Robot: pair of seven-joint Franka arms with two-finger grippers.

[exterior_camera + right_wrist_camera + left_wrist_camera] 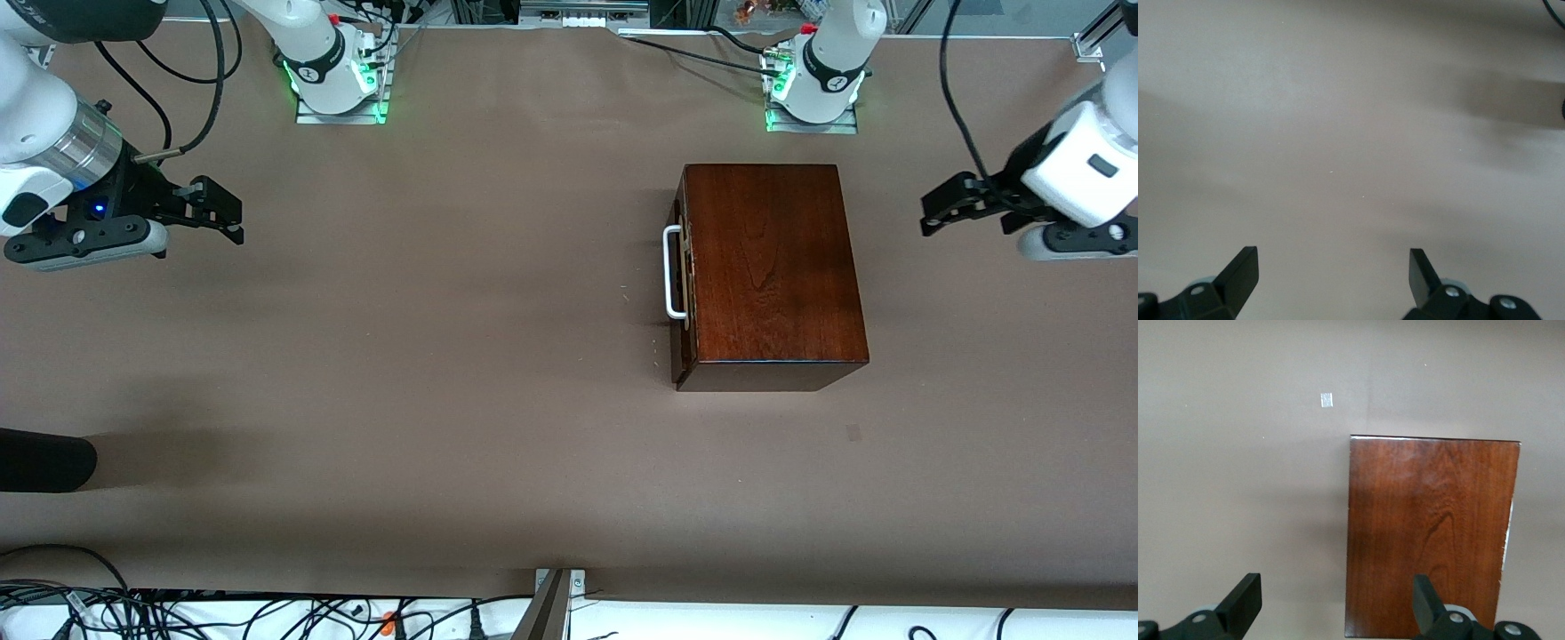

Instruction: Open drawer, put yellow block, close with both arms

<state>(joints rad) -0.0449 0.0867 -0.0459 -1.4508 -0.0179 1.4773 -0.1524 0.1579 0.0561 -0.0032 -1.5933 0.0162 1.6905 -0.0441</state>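
My right gripper (222, 209) hangs in the air over bare table (444, 356) at the right arm's end, its two black fingers (1238, 277) spread wide with nothing between them; its wrist view shows only the brown cloth under it. I wait there. Nearer to the front camera, at the same end of the table, a dark rounded thing (44, 462) pokes in from the edge of the view; I cannot tell what it is. Toward the left arm's end sits the box (769, 267), glossy reddish-brown, flat on the table. The drawer (680, 284) is shut, its dark front flush with the box, and that front faces the right arm's end of the table. The white handle (673, 272) stands out from the front, untouched. A small pale mark (853, 433) lies on the cloth nearer to the front camera than the box. My left gripper (942, 209) hangs over the table just beside the box, at the left arm's end, not touching it. Its fingers (1245, 600) are spread wide too and hold nothing; its wrist view looks down on the box top (1431, 533). I cannot see the yellow block in any view.
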